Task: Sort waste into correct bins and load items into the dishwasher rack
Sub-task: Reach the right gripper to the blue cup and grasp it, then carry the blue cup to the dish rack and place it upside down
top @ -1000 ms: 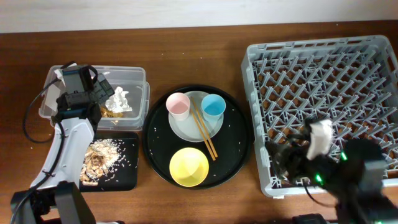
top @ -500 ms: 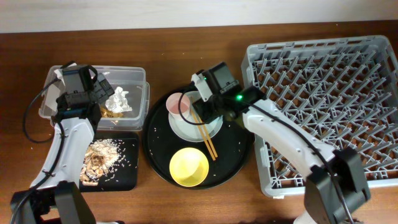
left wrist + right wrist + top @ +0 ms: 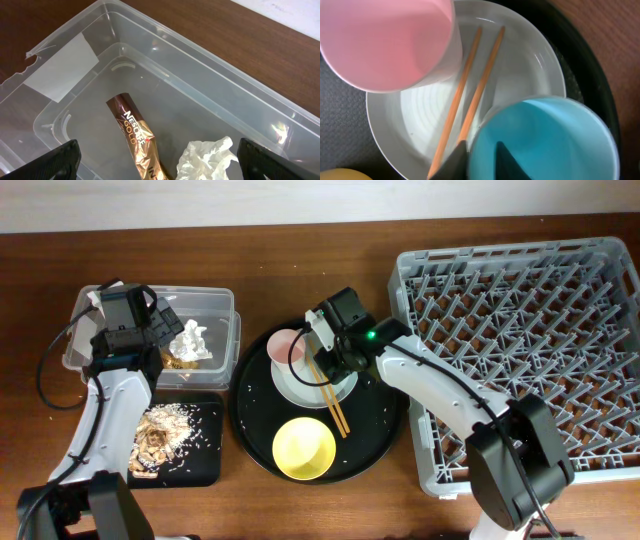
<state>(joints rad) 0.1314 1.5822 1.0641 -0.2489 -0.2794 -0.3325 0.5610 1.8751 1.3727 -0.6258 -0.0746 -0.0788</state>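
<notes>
Two fingers of right end effector (image 3: 481,157) pinch rim of light-blue cup (image 3: 545,145), one inside, one outside; cup stands on the plate (image 3: 420,120), beside the chopsticks (image 3: 470,95). Dishwasher rack (image 3: 520,350) lies right of plate, right arm nearer. Left end effector (image 3: 161,161) gapes wide.

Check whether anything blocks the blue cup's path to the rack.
Nothing visible does. The right fingers straddle the rim of the blue cup; between it and the rack lie only the round tray's rim and bare table. The chopsticks and pink cup sit on its far side.
</notes>
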